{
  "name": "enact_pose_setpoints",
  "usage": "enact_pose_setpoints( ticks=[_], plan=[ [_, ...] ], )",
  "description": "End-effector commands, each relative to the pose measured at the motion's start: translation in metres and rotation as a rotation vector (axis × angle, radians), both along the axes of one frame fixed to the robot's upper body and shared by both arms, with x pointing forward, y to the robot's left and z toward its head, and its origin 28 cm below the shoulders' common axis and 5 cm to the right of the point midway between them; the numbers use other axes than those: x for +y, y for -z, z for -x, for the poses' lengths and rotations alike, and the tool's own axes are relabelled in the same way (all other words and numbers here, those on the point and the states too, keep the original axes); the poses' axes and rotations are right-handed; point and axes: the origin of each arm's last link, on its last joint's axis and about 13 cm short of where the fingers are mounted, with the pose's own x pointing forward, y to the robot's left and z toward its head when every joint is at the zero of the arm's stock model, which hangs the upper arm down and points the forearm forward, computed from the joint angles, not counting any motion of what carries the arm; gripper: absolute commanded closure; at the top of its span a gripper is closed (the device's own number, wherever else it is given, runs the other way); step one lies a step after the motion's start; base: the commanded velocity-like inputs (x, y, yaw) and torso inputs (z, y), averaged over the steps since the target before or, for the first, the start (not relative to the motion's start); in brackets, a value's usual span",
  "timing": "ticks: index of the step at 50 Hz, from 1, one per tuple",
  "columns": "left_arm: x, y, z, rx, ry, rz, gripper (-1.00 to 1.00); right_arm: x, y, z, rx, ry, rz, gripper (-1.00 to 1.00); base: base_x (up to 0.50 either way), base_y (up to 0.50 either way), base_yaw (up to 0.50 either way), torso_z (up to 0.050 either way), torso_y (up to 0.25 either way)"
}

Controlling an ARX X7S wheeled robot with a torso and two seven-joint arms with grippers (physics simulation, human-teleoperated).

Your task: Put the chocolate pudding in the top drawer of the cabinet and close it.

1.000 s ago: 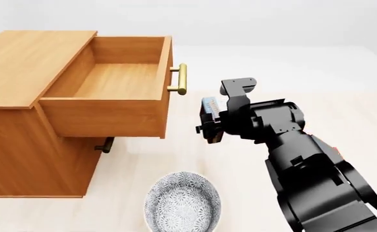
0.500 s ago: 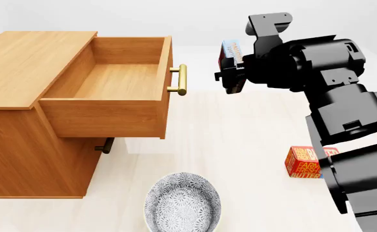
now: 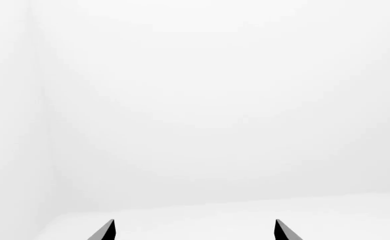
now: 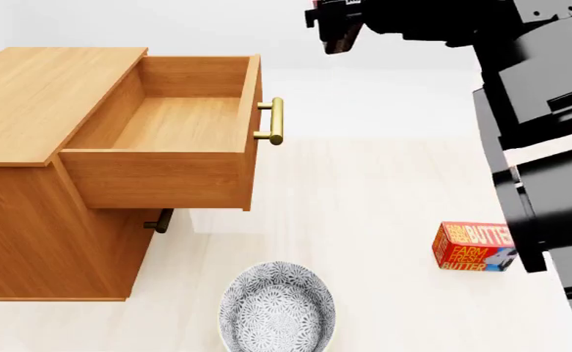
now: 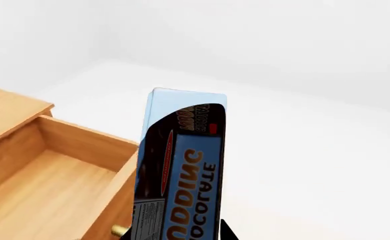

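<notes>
Currently | right end effector [image 4: 337, 33] clamps pudding [image 5: 180, 170] above, beside open drawer [image 4: 169, 125] | box: light, stiff, slick card; grip flat faces | left end effector [image 3: 193, 231] wide, empty.

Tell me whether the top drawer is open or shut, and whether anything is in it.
Open and empty: the top drawer is pulled well out of the cabinet, its bare wooden floor showing with nothing inside.
</notes>
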Motion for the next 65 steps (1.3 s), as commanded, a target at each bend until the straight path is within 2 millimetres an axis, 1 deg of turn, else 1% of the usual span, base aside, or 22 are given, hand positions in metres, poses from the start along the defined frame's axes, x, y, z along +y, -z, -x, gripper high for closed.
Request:
enact_pose_setpoints(
  ticks=[1,17,35,50,65],
  plan=[
    [0.002,-0.003,0.005,-0.008,-0.001,-0.006,-1.0,0.028,-0.016,0.006,-0.052,-0.086,-0.018,1.0,0.0,0.0,0.0,0.0,0.0],
    [0.004,-0.006,0.012,-0.015,-0.007,-0.013,-1.0,0.067,-0.006,0.014,-0.035,-0.211,-0.049,1.0,0.0,0.0,0.0,0.0,0.0],
    [0.008,-0.003,0.014,-0.01,-0.016,-0.011,-1.0,0.096,0.018,0.022,0.01,-0.311,-0.07,1.0,0.0,0.0,0.0,0.0,0.0],
    [0.012,0.002,0.016,-0.001,-0.023,-0.01,-1.0,0.11,0.037,0.028,0.052,-0.362,-0.055,1.0,0.0,0.0,0.0,0.0,0.0],
    [0.016,0.006,0.016,0.008,-0.032,-0.008,-1.0,0.113,0.055,0.028,0.095,-0.364,-0.041,1.0,0.0,0.0,0.0,0.0,0.0]
  ],
)
